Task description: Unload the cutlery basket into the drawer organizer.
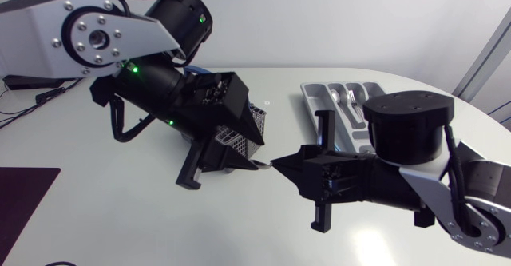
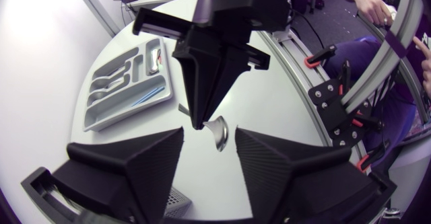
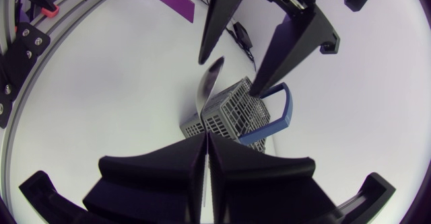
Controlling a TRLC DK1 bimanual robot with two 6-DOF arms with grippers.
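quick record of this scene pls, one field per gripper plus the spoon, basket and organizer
left gripper: open, fingers spread wide, just above the cutlery basket
right gripper: shut on the spoon's handle
spoon: held clear of the table, bowl end pointing toward the left gripper
cutlery basket: grey mesh with a blue handle, on the table under the left gripper
drawer organizer: grey tray beside the right arm, some cutlery already in its compartments
table: white
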